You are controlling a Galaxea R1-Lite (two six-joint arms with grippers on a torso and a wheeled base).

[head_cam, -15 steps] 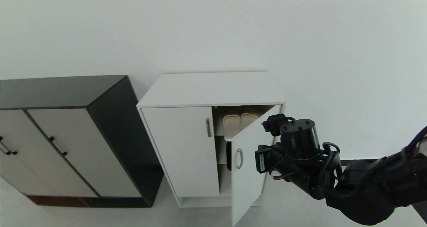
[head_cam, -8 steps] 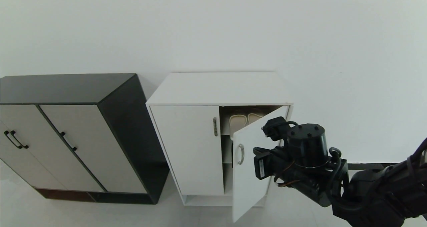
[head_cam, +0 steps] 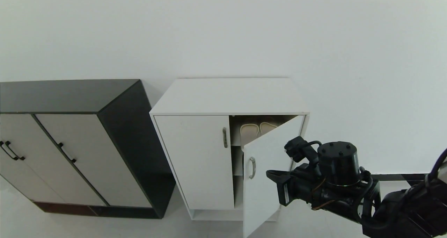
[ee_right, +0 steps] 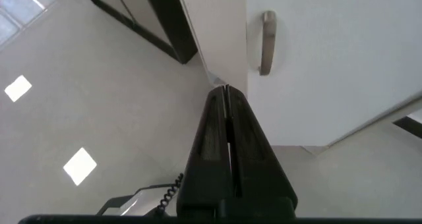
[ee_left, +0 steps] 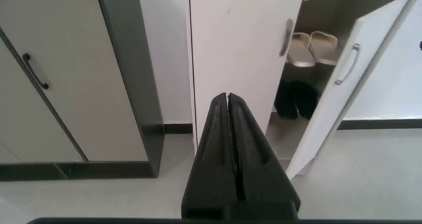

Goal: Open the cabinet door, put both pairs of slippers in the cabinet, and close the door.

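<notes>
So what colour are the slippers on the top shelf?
Cream, a pale off-white. The slippers show best in the left wrist view.

This is looking like a home hallway, or a room staged as one. A white cabinet (head_cam: 227,98) is standing against a bare wall (head_cam: 223,31) beside a dark cabinet (head_cam: 118,136). Pale slippers (head_cam: 247,132) and dark slippers (ee_left: 295,99) are lying on its shelves, above a pale floor (ee_left: 369,191).
</notes>
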